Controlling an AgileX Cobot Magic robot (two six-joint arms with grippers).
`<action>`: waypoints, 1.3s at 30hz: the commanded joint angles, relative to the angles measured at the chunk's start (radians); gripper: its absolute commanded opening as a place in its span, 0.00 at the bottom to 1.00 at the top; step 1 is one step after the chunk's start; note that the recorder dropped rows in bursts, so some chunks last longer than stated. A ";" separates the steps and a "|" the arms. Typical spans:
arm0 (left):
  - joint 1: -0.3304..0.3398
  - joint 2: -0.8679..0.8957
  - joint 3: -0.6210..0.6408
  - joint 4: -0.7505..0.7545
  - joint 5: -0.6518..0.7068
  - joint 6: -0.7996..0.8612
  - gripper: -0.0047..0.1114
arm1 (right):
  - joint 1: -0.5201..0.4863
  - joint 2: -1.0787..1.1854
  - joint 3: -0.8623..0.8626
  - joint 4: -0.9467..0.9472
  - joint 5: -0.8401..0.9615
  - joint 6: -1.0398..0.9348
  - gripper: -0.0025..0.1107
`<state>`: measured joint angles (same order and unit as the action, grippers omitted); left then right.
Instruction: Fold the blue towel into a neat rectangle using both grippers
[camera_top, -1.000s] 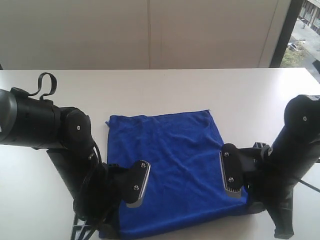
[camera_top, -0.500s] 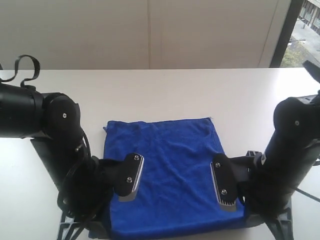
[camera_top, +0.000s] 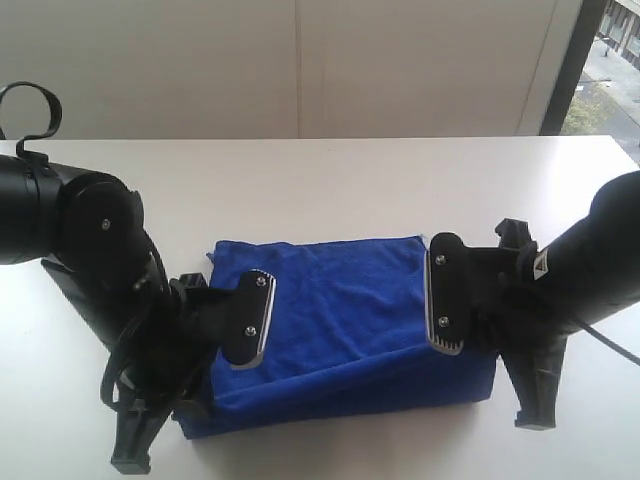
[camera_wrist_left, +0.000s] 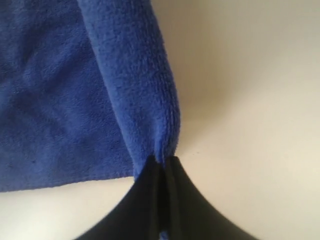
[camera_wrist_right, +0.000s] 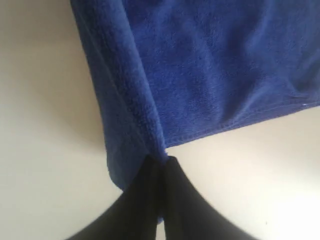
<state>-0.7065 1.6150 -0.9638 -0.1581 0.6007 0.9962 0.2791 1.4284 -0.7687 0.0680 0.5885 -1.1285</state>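
Note:
The blue towel (camera_top: 340, 290) lies in the middle of the white table (camera_top: 330, 180), its near edge raised off the surface and hanging as a fold. My left gripper (camera_top: 150, 445) is shut on the near left corner, and my right gripper (camera_top: 525, 410) is shut on the near right corner. In the left wrist view the black fingers of the left gripper (camera_wrist_left: 162, 162) pinch a rolled edge of the towel (camera_wrist_left: 60, 100). The right wrist view shows the right gripper (camera_wrist_right: 161, 161) pinching the towel (camera_wrist_right: 210, 65) in the same way. The fingertips are partly hidden by cloth.
The table's bare surface runs on behind the towel to a pale wall (camera_top: 300, 60). A dark window frame (camera_top: 565, 60) stands at the far right. Both black arms (camera_top: 90, 230) (camera_top: 600, 260) flank the towel.
Both grippers have risen and moved toward the far side, carrying the towel's near edge with them. The towel's flat part looks shorter, and the arms have swung up.

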 joint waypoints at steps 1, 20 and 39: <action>-0.003 -0.010 0.008 0.060 -0.065 -0.058 0.04 | 0.005 -0.007 0.000 -0.017 -0.073 0.013 0.02; 0.037 -0.010 0.008 0.110 -0.402 -0.058 0.04 | -0.002 0.082 0.000 -0.086 -0.327 0.145 0.02; 0.097 0.038 0.008 0.110 -0.601 -0.054 0.04 | -0.050 0.162 -0.057 -0.086 -0.387 0.145 0.02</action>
<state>-0.6140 1.6392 -0.9638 -0.0407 0.0132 0.9500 0.2376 1.5822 -0.8065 -0.0130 0.2229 -0.9938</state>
